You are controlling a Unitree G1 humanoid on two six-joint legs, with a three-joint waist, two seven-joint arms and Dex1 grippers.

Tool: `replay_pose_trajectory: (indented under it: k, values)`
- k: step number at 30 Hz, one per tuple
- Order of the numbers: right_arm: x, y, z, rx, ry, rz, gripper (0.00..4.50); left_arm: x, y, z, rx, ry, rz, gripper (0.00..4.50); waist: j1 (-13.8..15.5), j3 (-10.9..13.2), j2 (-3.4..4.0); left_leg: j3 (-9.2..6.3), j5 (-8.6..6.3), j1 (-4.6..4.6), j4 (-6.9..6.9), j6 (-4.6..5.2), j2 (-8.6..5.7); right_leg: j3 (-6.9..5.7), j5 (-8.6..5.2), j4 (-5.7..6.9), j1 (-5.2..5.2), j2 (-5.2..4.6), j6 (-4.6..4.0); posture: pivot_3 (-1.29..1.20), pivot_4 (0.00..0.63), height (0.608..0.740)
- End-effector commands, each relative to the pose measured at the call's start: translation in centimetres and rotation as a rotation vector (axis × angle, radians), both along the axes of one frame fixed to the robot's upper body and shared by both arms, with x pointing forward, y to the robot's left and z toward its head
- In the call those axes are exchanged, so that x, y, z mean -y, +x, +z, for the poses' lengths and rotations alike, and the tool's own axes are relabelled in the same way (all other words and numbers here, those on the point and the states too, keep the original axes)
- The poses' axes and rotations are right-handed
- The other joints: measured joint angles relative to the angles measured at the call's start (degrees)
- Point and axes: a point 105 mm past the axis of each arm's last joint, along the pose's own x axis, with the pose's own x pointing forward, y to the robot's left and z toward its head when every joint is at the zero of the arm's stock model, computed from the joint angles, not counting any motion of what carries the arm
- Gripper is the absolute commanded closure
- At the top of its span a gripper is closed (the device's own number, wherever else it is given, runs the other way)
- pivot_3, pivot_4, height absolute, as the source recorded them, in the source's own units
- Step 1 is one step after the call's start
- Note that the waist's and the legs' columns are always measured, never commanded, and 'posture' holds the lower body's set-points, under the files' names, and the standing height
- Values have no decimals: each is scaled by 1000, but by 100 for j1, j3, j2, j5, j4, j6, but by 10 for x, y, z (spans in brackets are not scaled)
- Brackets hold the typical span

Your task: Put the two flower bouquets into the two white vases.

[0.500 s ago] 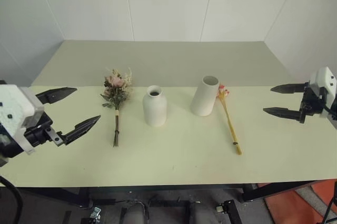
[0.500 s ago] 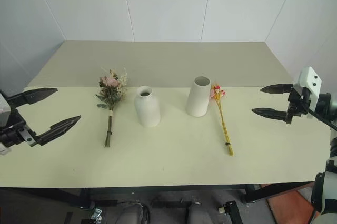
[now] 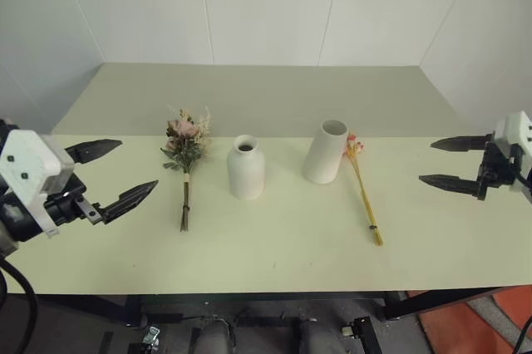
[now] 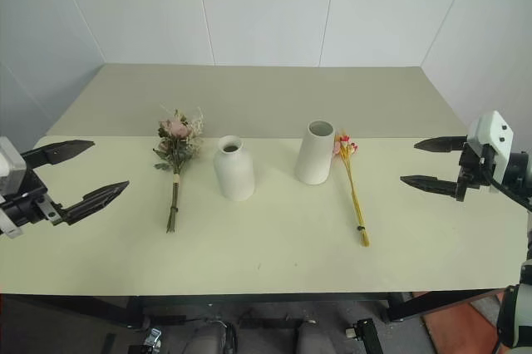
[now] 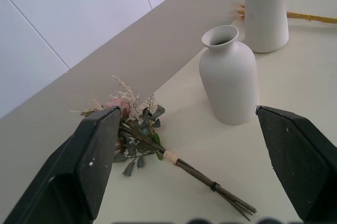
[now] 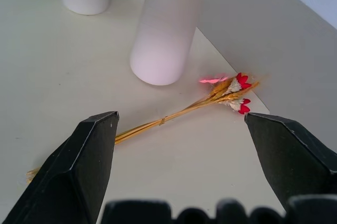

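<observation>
Head view: I saw the rose bouquet (image 3: pixel 184 154), bottle vase (image 3: pixel 245 168), tapered vase (image 3: pixel 325 151) and straw bouquet (image 3: pixel 364 194) lined across the tabletop (image 3: pixel 283 246).
Left wrist view: left hand (image 5: pixel 195 166) was wide open, empty, facing the rose bouquet.
Right wrist view: right hand (image 6: pixel 184 166) was wide open, empty, above the straw bouquet.

A pale yellow-green surface (image 3: pixel 274 246) filled the foreground, its far half a duller grey-green (image 3: pixel 266 92) that ran back to the wall. White wall panels (image 3: pixel 266 5) with thin vertical seams closed in the back and both sides. Below the near edge a dark frame (image 3: pixel 416 300) showed, and at the lower right corner a patch of orange-red floor (image 3: pixel 465 329). The light was even and soft
</observation>
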Motion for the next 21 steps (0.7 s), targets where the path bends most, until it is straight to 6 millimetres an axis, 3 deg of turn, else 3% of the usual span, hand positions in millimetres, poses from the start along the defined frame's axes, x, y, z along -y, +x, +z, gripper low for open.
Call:
replay_pose_trajectory:
  k: [1, 4, 8, 17, 21]
  values:
    - [0, -5, 18, 66, 4, 5, 0, -1, 12, 10, 74, -36, 82, 43, 8, 0, 0, -1, 0, 1, 0, 0, 0, 0, 0, 0, 1, 0, 0, 0, 150, 740]
    - [-6, -3, 27, 87, -7, 1, 0, -15, 42, 17, 52, -226, 306, 43, 27, 0, 0, -2, 0, 3, 2, 1, -1, 0, 1, 1, 8, 0, 3, 0, 150, 740]
    - [-14, -4, 33, 89, -45, 13, 0, -20, 61, 10, -8, -288, 529, 43, 7, 0, -3, -13, 1, 2, 5, 1, -4, -1, 23, 3, 14, 3, 40, 0, 150, 740]
    - [-29, 1, 40, 112, -73, 24, 0, -15, 105, -43, -515, -344, 701, 43, -14, 4, -12, -24, 1, -1, 6, 1, -13, -4, 24, 3, 12, 6, 41, 0, 150, 740]
    - [-34, 2, 41, 113, -80, 42, 0, -4, 119, -61, -640, -330, 693, 43, -18, 5, -13, -28, 1, -1, 5, 0, -12, -4, 28, 7, 9, 8, 34, 0, 150, 740]
